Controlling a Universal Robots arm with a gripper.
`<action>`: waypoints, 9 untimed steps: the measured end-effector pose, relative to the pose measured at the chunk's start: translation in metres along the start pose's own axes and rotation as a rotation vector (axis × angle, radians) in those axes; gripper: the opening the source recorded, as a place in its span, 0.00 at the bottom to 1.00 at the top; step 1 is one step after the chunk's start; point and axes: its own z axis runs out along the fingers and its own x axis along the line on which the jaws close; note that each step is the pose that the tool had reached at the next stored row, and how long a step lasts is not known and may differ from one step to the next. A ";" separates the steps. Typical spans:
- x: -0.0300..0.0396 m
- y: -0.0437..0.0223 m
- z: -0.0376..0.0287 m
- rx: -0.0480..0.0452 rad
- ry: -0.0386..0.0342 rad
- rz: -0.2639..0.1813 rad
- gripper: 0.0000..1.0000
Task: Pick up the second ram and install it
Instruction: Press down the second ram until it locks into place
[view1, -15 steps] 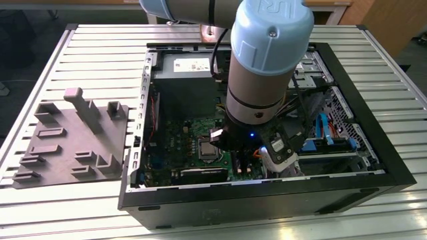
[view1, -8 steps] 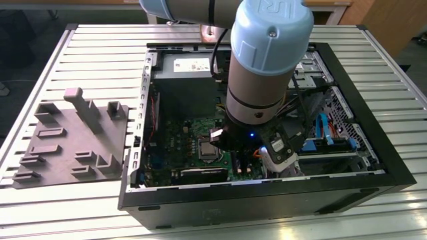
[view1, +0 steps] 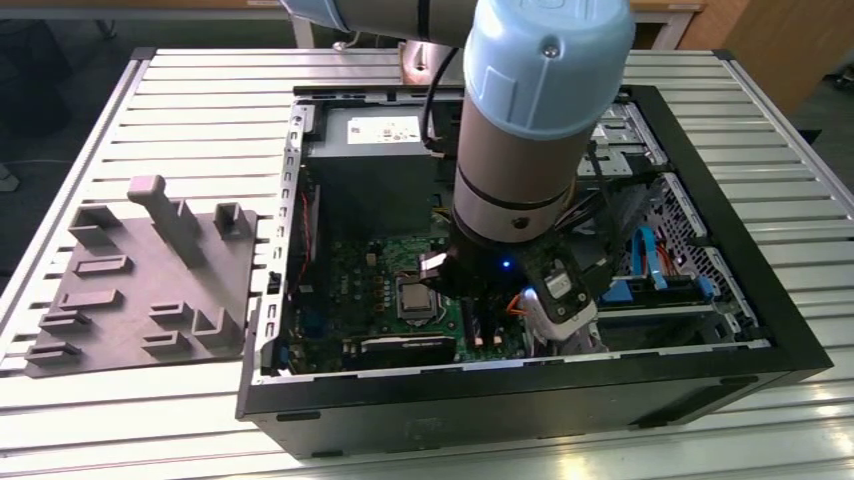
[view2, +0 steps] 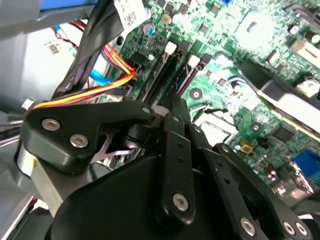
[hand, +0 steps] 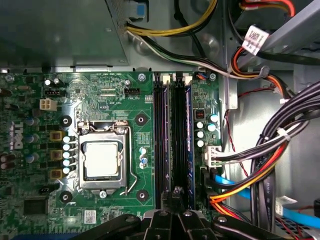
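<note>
Two memory sticks stand edge-on in the black slots just beside the processor socket (hand: 102, 160); the second ram (hand: 188, 145) is the one farther from it. Above those slots' near end hangs the gripper (hand: 176, 200), its jaws at the slots' ends; whether they grip anything I cannot tell.

Evenly lit from overhead in the exterior view, with soft glare streaking the ribbed metal table (view1: 200, 100) and a bright highlight on the arm's pale blue cap (view1: 547, 60). Deep shadow inside the open computer case (view1: 721, 360), broken by one small blue glow beside the arm. Sharp and flatly bright across the green motherboard (hand: 100, 95) in the first wrist view. Blurred black gripper linkage (view2: 150, 165) up close in the second wrist view, board beyond slightly washed out.
</note>
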 end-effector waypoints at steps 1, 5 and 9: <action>-0.0001 0.0001 -0.0019 0.0001 0.0000 0.000 0.11; -0.0003 0.0006 -0.0100 0.0003 0.0001 0.000 0.11; -0.0006 0.0010 -0.0162 0.0002 0.0000 0.000 0.11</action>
